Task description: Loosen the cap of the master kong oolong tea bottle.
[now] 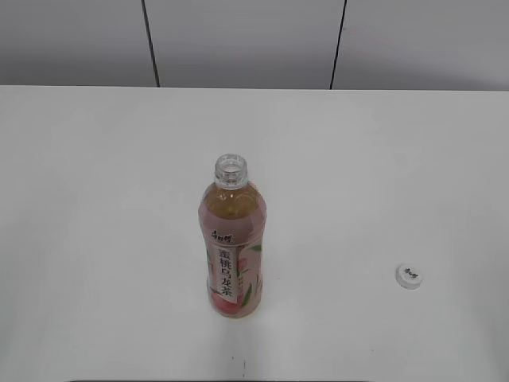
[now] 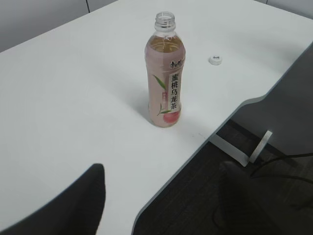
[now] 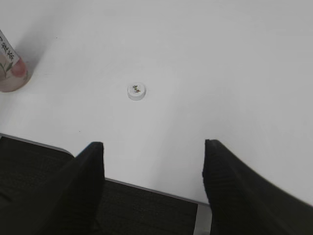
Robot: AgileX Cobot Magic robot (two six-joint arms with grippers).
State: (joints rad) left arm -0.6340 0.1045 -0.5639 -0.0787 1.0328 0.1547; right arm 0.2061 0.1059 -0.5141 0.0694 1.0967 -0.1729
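The master kong oolong tea bottle stands upright near the table's front middle, its neck open with no cap on it. It also shows in the left wrist view, and its base shows at the left edge of the right wrist view. The cap lies on the table to the bottle's right, logo up, also in the left wrist view and the right wrist view. My left gripper is open and empty at the table's front edge. My right gripper is open and empty, short of the cap.
The white table has a curved front edge with dark floor below. A white table leg and a cable show under the edge. A grey panelled wall stands behind the table.
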